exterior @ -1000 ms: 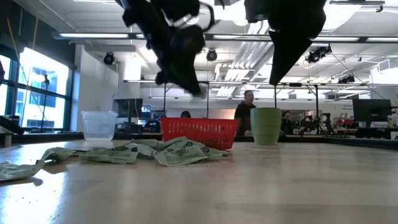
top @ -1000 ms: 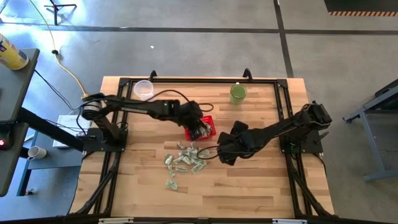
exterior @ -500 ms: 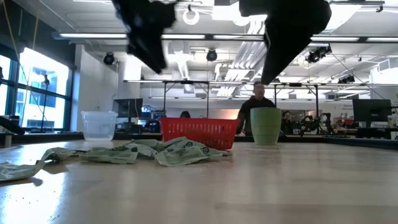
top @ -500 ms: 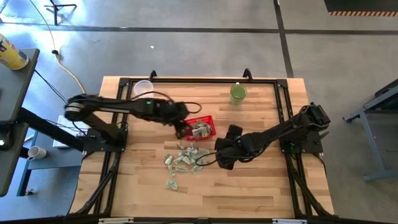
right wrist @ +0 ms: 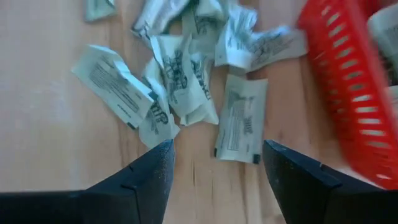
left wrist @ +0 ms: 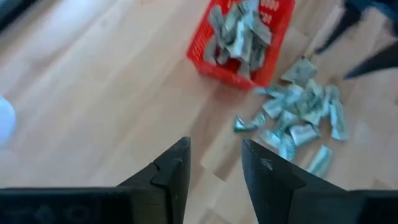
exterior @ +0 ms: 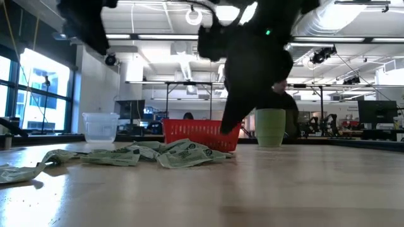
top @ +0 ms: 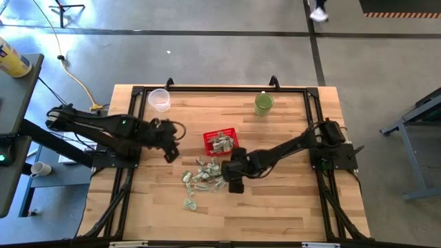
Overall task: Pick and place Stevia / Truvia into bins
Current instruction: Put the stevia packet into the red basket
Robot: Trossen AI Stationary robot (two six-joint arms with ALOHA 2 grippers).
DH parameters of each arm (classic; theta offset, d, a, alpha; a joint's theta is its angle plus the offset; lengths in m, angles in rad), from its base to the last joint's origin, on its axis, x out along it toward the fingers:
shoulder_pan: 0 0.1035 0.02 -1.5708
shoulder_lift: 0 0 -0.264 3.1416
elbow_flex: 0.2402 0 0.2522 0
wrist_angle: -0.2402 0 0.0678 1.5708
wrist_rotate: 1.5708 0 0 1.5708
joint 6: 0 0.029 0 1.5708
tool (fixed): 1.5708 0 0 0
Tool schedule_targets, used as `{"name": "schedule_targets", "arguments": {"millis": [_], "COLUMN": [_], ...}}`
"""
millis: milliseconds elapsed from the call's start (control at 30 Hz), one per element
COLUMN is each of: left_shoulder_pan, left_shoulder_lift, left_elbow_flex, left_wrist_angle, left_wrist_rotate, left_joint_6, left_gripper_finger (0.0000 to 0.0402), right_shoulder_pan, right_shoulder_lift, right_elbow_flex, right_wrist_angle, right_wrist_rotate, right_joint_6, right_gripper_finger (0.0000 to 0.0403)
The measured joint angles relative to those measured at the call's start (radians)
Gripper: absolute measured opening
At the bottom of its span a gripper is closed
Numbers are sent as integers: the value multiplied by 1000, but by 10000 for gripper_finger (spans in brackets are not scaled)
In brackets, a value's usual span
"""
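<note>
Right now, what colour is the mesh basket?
Red, with latticed sides; the basket shows best in the left wrist view.

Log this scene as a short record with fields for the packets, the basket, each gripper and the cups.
packets: loose pile on the table in front of the basket; more already inside it
basket: red, mid-table, partly filled
left gripper: open, empty, left of the basket, away from the pile
right gripper: open, empty, over the pile beside the basket
cups: clear cup and green cup along the far edge
</note>
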Motion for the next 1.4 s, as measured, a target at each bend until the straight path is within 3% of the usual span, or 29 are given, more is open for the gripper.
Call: {"name": "schedule_targets", "arguments": {"millis": [133,433,533,700,833,1000,1167,1300,1400], "left_shoulder_pan": [-75,-191,-203,-207,-206,-206,-206,-206,-206], "left_shoulder_lift": [-41,-53,-53,-53,-53,-53,-53,-53,-52], "left_elbow_flex": [-76,-125,-125,-126,-126,-126,-126,-126,-126], "left_wrist_angle": [-3,0,2,0,-2,-2,1,25,48], "left_wrist_rotate": [0,-43,-72,-90,-120,-135,-146,-147,-154], "left_joint_6": [-104,-231,-234,-233,-231,-231,-231,-231,-231], "left_gripper_finger": [172,174,174,174,174,175,175,175,175], "right_shoulder_pan": [-46,-70,-79,-95,-100,-69,-52,-115,-193], "right_shoulder_lift": [46,85,87,88,86,37,-69,-112,-110], "right_elbow_flex": [0,0,0,1,4,33,56,56,55], "right_wrist_angle": [16,50,45,29,22,-71,-103,-89,-49], "right_wrist_rotate": [-98,-69,-61,-64,-145,-181,-41,57,36], "right_joint_6": [23,103,117,156,186,248,278,297,281], "right_gripper_finger": [236,220,178,75,10,11,9,5,4]}}
